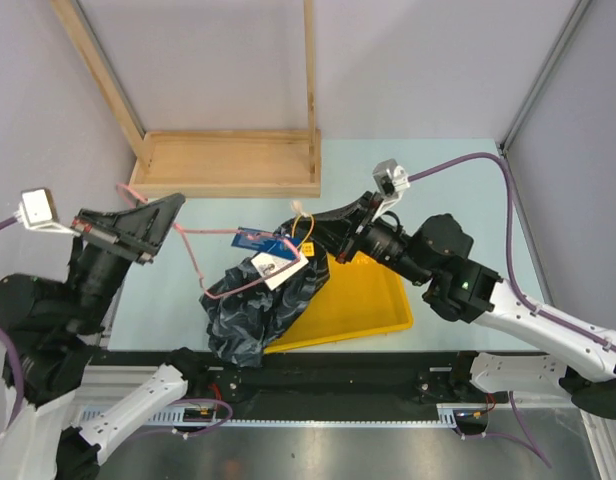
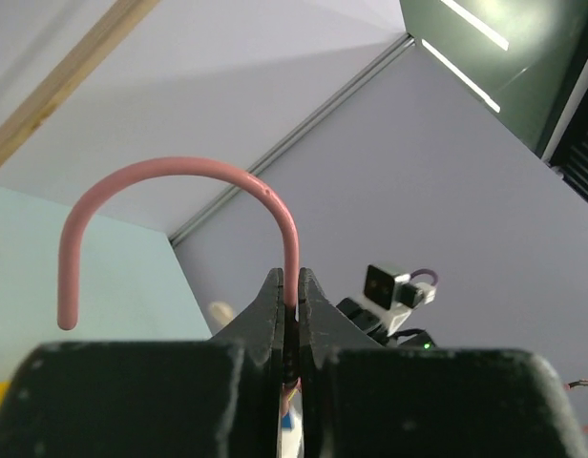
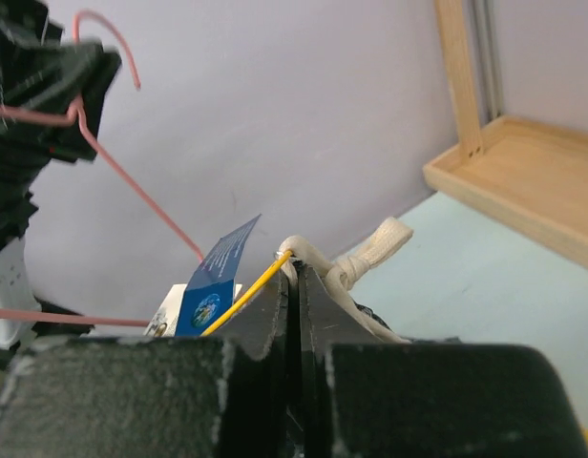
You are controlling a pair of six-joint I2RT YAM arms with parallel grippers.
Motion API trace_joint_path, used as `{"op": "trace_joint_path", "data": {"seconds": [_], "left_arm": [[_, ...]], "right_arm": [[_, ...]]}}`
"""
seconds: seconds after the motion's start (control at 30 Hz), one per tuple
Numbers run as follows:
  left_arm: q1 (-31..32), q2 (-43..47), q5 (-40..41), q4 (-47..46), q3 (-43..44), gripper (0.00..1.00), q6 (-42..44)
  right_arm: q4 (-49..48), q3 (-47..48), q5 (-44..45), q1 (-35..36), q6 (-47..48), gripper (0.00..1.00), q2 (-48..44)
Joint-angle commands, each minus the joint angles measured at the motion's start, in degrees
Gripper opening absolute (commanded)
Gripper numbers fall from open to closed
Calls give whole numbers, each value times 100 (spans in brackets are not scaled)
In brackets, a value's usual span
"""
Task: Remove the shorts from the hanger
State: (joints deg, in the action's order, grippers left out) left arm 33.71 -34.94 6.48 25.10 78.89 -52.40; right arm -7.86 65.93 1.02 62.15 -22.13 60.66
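Observation:
The black shorts [image 1: 250, 312] hang bunched over the left edge of the yellow tray, with blue [image 1: 254, 240] and white [image 1: 279, 270] tags on top. The pink wire hanger [image 1: 191, 250] is out of them. My left gripper [image 1: 160, 214] is shut on the hanger's neck just below the hook [image 2: 179, 172] and holds it up at the left. My right gripper [image 1: 314, 236] is shut on the shorts' white drawstring [image 3: 370, 250] and a yellow tag string at the waistband. The right wrist view shows the blue tag [image 3: 218, 277] and the hanger wire [image 3: 132, 191] beyond the fingertips.
A yellow tray [image 1: 363, 300] lies at centre right under the shorts' edge. A wooden frame with a shallow wooden base [image 1: 228, 162] stands at the back. A metal rail runs along the near table edge. Grey walls enclose the sides.

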Motion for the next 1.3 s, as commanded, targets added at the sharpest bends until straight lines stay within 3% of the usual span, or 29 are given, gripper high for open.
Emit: {"op": "trace_joint_path", "data": {"seconds": [0.0,0.3,0.7,0.97,1.27], "left_arm": [[-23,566,397,625,127,0,423],[-23,1076,1066,1453,153,0,828],[-23,1147,794,1542,-23,0,890],[-23,1253,802,1603,-111,0,881],[-23,1349,995,1866,56,0,951]], "right_arm": [[-709,648,461,-71,656,0,-484],[-322,1431,548,-168,1412,0,-819],[205,1642,681,-370,1712,0,-583],[162,1642,-329,-581,1431,0,314],[-699,1642,-1604,-739,763,0,1271]]}}
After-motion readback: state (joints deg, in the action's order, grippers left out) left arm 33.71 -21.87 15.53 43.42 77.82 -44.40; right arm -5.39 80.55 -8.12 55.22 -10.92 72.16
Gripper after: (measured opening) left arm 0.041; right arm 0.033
